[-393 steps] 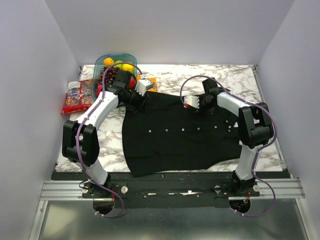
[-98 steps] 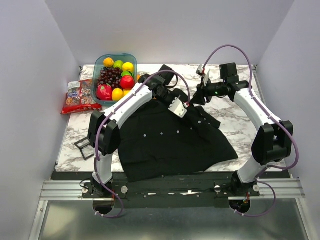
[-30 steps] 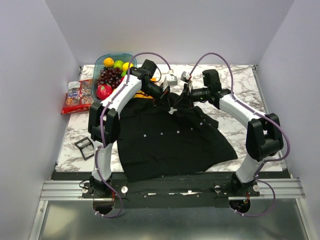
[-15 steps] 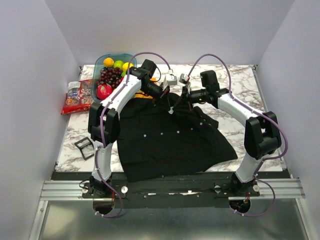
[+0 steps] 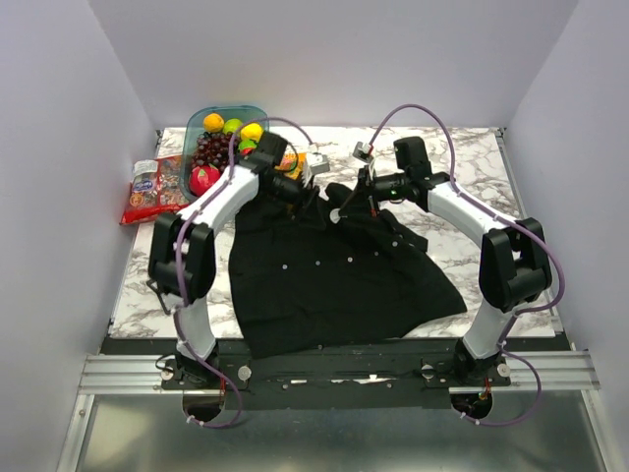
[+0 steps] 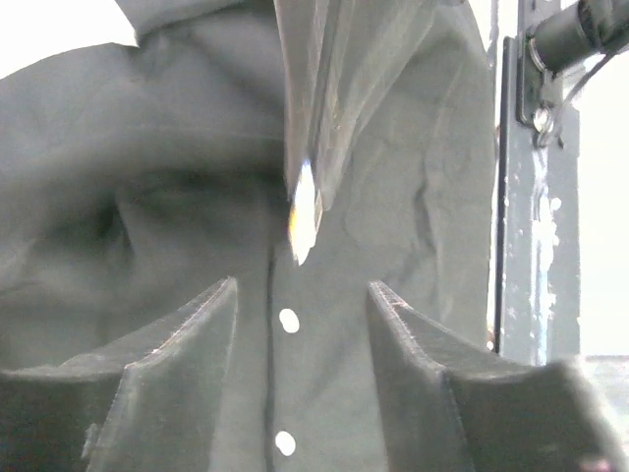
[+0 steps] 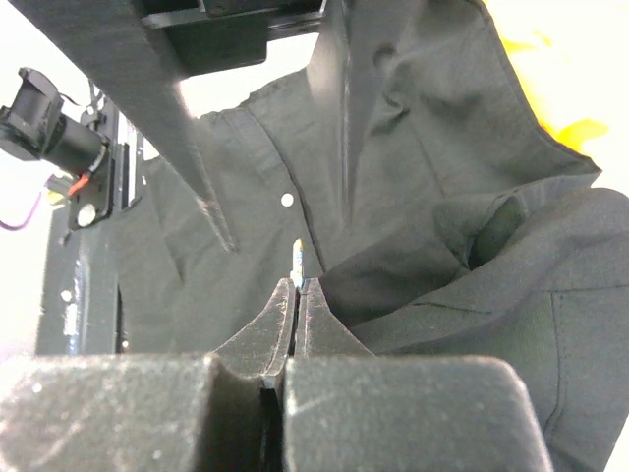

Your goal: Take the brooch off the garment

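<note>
At the left end of the bench [image 5: 472,157] lie a snack bag [image 5: 152,192] and a tub of fruit [image 5: 209,115]. A black shirt [image 5: 334,275] covers the middle. The left pincer [image 6: 300,295] hangs spread over the shirt's white buttons [image 6: 288,320]. Just right of it, the right pincer [image 7: 297,293] is pressed together on the brooch [image 7: 298,258], a pale sliver seen edge-on, well above the cloth. Whether the brooch is free of the shirt cannot be told.

You're looking at a black garment [image 5: 334,275] on a white, grey-veined table [image 5: 472,147].
Tiny white buttons [image 6: 288,321] are dotting it; the brooch [image 7: 298,258] is glinting silver-yellow; at ten o'clock a teal tub [image 5: 228,107] is showing orange, yellow, red, purple fruit [image 5: 211,149].
</note>
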`<state>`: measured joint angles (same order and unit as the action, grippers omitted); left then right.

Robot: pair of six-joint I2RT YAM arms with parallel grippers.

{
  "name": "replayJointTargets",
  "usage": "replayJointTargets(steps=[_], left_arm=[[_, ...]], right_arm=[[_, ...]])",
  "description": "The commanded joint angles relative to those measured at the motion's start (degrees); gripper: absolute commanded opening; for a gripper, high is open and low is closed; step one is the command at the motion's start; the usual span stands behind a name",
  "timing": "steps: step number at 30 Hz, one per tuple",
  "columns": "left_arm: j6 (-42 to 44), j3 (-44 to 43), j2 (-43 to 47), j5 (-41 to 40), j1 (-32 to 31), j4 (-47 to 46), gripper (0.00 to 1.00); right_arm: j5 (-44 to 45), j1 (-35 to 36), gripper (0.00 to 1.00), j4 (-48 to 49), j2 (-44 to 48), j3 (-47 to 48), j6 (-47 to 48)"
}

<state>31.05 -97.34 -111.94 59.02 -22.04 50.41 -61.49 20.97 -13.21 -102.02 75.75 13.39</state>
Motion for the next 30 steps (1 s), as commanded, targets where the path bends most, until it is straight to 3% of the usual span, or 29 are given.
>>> replayJointTargets(steps=[1,3,9,21,27,30], left_arm=[[-21.06,19.43,13.64,-2.5,0.34,-37.07,0.66],[-32.59,29.11,15.95,-5.74,-0.54,-53.83,0.68],[-41.58,35.46,16.76,-15.16,-3.27,-68.04,0.67],[-42.47,34.94,15.0,-9.54,-3.36,-68.43,0.58],[-39.76,35.03,15.26,-7.35,-3.27,-65.71,0.58],[-37.3,34.59,14.91,-5.33,-3.27,-63.61,0.53]], right_arm=[[-2.23,-0.32,0.01,1.08,-0.72,-0.42,-6.61],[-1.88,-0.23,0.01,1.08,-1.25,-0.07,-8.19],[-2.4,-0.32,0.0,1.08,-3.45,1.25,-11.1],[-2.14,-0.76,0.01,2.14,-5.38,1.51,-13.21],[-2.05,-1.11,0.0,2.49,-5.91,2.3,-13.21],[-2.31,-1.11,0.01,2.49,-6.0,2.21,-13.21]])
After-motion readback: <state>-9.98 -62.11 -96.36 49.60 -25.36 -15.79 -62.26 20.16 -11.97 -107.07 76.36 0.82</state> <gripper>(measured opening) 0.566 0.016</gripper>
